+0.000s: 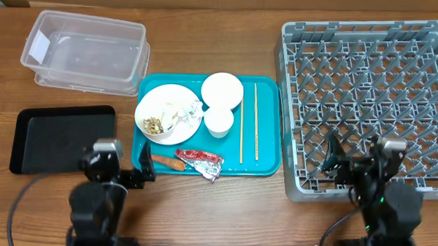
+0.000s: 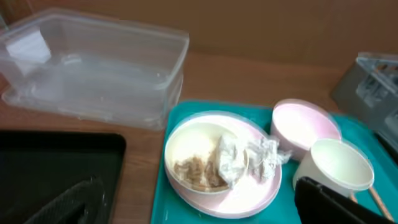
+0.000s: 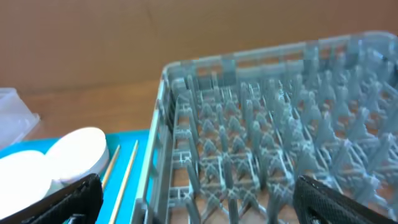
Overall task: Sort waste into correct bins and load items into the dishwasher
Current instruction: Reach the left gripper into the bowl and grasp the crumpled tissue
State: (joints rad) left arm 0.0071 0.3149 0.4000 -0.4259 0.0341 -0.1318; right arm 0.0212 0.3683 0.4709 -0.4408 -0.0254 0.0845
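A teal tray point(image 1: 265, 165) holds a white plate point(image 1: 191, 122) with a bowl of brownish scraps point(image 1: 155, 119) and crumpled tissue point(image 1: 184, 111). It also holds a white bowl point(image 1: 221, 90), a small cup point(image 1: 219, 121), two chopsticks point(image 1: 241, 124), a carrot piece point(image 1: 166, 162) and a red-and-silver foil wrapper point(image 1: 201, 160). The grey dish rack point(image 1: 373, 92) stands at the right. My left gripper point(image 1: 122, 171) is open and empty at the teal tray's front left corner point(image 2: 199, 211). My right gripper point(image 1: 360, 164) is open and empty over the rack's front edge point(image 3: 199, 205).
A clear plastic tub point(image 1: 86, 49) stands at the back left, also in the left wrist view point(image 2: 93, 68). A flat black tray point(image 1: 61, 138) lies in front of it, left of the teal tray. Bare wooden table runs along the front edge.
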